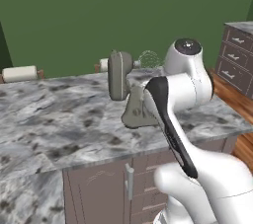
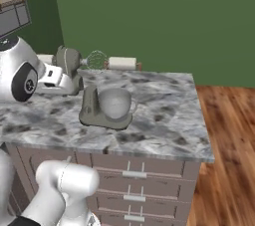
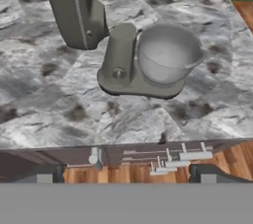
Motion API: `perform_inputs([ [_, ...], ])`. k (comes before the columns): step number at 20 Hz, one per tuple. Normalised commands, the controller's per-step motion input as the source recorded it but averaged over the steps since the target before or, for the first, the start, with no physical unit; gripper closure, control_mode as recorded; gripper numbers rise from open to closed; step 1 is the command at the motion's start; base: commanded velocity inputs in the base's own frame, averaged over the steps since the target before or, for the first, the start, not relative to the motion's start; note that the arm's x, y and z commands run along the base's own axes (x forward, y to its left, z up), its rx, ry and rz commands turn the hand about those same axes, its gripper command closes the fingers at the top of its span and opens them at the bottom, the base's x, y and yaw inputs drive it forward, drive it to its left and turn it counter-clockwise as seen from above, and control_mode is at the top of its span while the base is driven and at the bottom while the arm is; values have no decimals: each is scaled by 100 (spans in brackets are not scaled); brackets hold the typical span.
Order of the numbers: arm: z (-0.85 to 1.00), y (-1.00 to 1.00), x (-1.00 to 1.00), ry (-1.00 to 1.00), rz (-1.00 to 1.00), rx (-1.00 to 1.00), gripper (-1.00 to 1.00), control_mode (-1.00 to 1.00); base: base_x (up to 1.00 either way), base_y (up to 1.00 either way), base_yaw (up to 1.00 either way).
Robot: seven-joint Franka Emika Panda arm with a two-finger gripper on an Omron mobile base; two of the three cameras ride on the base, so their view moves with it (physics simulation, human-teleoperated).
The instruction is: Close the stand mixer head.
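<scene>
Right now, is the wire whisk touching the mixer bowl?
Apart. In the right base view the wire whisk hangs in the air up by the tilted-back stand mixer head, with open counter visible between it and the bowl below.

The stand mixer head is a rounded, oblong, dull grey-olive body. It is tilted up and back on its hinge above the column, standing open, with its wire whisk pointing out level over the counter, clear of the bowl.
</scene>
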Motion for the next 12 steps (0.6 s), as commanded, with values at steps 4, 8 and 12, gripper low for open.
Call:
perform_inputs([
  [4, 33, 69, 10, -3, -2, -9, -100, -100, 0, 0, 0],
  [8, 25, 79, 9, 0, -4, -6, -100, -100, 0, 0, 0],
  [12, 20, 84, 10, 0, -7, -9, -100, -100, 0, 0, 0],
])
